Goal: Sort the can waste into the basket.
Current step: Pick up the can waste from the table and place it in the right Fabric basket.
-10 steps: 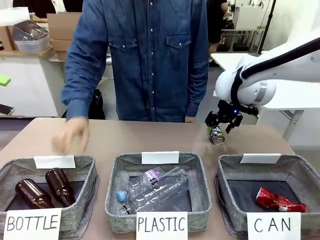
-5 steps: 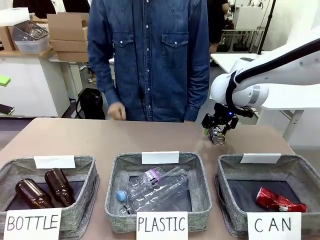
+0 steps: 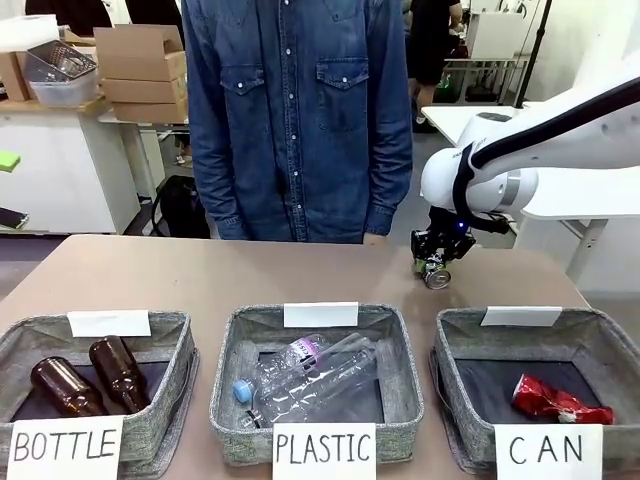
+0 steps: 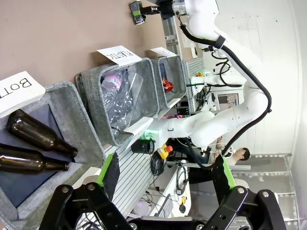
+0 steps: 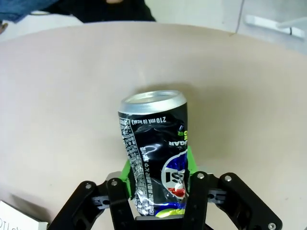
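1. Front view: right claw [image 3: 437,266] of the white arm, jaws clamped on a small dented dark metal can with a blue-red-white logo [image 3: 436,275], still lying on the far right part of the tan worktop [image 3: 250,275].
2. Right wrist view: same dark can [image 5: 156,143] pinched between green pads [image 5: 125,173], silver end pointing away from the camera, body creased; worktop beneath.
3. Square grey fabric basket with a white "CAN" sign [image 3: 455,385], nearest row, right; one crushed red metal can [image 3: 556,400] lies on its dark floor. The held can is beyond the basket's far rim, not over it.
4. Middle grey basket signed "PLASTIC" [image 3: 230,385]: crumpled clear plastic bottles [image 3: 315,375].
5. Left grey basket signed "BOTTLE" [image 3: 170,385]: two brown glass bottles [image 3: 90,378] lying side by side.
6. Left wrist view: left claw [image 4: 168,175], fingers spread wide with nothing between them, off the worktop's near edge beside the bottle basket.
7. Person in a blue denim shirt [image 3: 300,110], standing at the far side.
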You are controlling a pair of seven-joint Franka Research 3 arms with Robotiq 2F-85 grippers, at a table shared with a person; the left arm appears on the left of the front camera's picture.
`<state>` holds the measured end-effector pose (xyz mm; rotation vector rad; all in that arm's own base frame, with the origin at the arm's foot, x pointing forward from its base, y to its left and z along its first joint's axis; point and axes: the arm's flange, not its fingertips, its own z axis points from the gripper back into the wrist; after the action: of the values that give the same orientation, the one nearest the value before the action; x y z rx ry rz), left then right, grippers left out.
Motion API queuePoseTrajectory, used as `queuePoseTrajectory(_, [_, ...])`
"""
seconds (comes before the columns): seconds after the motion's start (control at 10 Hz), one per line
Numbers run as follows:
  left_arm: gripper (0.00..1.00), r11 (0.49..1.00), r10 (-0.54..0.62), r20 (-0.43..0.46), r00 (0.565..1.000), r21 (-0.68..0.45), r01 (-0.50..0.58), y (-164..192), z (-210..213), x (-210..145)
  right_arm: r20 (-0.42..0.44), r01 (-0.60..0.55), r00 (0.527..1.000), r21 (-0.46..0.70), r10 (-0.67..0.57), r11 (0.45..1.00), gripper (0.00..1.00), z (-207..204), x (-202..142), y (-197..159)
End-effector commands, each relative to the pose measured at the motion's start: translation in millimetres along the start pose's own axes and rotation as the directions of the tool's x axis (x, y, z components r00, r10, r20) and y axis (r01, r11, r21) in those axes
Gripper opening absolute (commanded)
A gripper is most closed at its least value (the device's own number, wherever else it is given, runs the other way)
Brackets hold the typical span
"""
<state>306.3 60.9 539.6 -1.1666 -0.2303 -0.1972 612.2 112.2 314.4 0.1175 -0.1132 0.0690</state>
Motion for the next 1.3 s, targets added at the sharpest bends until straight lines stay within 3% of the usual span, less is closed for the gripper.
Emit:
queuePoseTrajectory(0.0, [1.0, 1.0, -0.013, -0.007, 1.0, -0.005, 0.013, -1, 3, -2, -0.018, 0.018, 1.0, -0.019, -0.019, 1.0, 0.0, -1, 1, 3])
queuePoseTrajectory(0.5, [1.0, 1.0, -0.013, -0.007, 1.0, -0.005, 0.013, -1, 3, -2, -0.025, -0.021, 0.999, 0.061, 0.023, 0.998, 0.0, 20, -6, -4])
queuePoseTrajectory(0.7, [1.0, 1.0, -0.013, -0.007, 1.0, -0.005, 0.013, -1, 3, -2, 0.034, -0.215, 0.977, 0.105, 0.213, 0.971, 0.0, 100, -47, -25])
queuePoseTrajectory(0.8, [1.0, 1.0, -0.013, -0.007, 1.0, -0.005, 0.013, -1, 3, -2, 0.058, -0.339, 0.941, 0.14, 0.334, 0.93, 0.0, 150, -84, -38])
queuePoseTrajectory(0.9, [1.0, 1.0, -0.013, -0.007, 1.0, -0.005, 0.013, -1, 3, -2, 0.097, -0.507, 0.861, 0.235, 0.499, 0.829, 0.0, 193, -132, -47])
queuePoseTrajectory(1.0, [1.0, 1.0, -0.013, -0.007, 1.0, -0.005, 0.013, -1, 3, -2, 0.15, -0.622, 0.782, 0.262, 0.605, 0.738, 0.0, 214, -170, -53])
queuePoseTrajectory(1.2, [1.0, 1.0, -0.013, -0.007, 1.0, -0.005, 0.013, -1, 3, -2, 0.203, -0.817, 0.575, 0.194, 0.792, 0.543, 0.0, 223, -227, -57])
